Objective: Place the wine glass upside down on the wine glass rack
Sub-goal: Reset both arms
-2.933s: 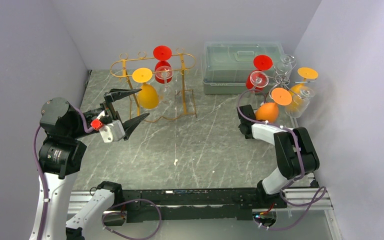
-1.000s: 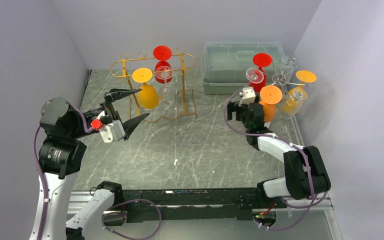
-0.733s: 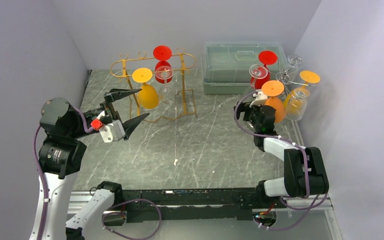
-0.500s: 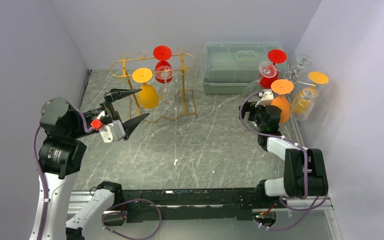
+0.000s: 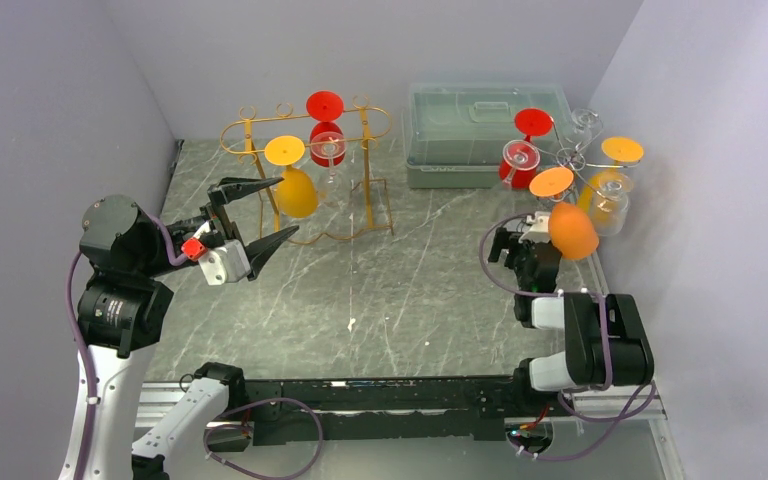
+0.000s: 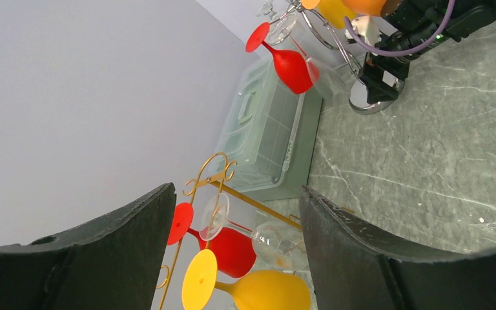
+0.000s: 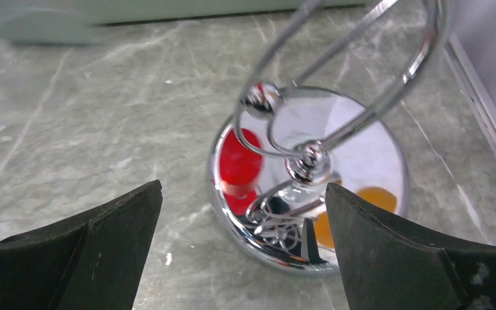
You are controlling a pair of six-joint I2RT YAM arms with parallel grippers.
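The grey marbled table [image 5: 410, 290] carries a clear plastic box [image 5: 475, 125] at the back. A gold rack [image 5: 368, 150] stands at back left and a chrome rack [image 7: 310, 194] at far right, and both already hold coloured and clear glasses with their feet uppermost. The left gripper [image 5: 290, 206] hovers by the gold rack with its jaws spread and nothing between them, well apart from the action. The right gripper [image 7: 242, 187] is low beside the chrome rack. Its jaws are as wide as they go, framing the mirrored base and the wire loops, and they grip nothing. The orange wine glass [image 5: 572, 230] is just to the right of that gripper and seems higher up. It is inverted, with its foot above and toward the back and its bowl lower and nearer, so its long axis leans rather than hanging plumb. It looks to be carried by a chrome arm. From above I cannot tell whether the foot is fully seated in its loop, and the wrist view does not show the glass at all. The right arm is by far the nearer, so any correction or retreat is its job. In my judgement it should back away toward the near left, clear of the leaning bowl.
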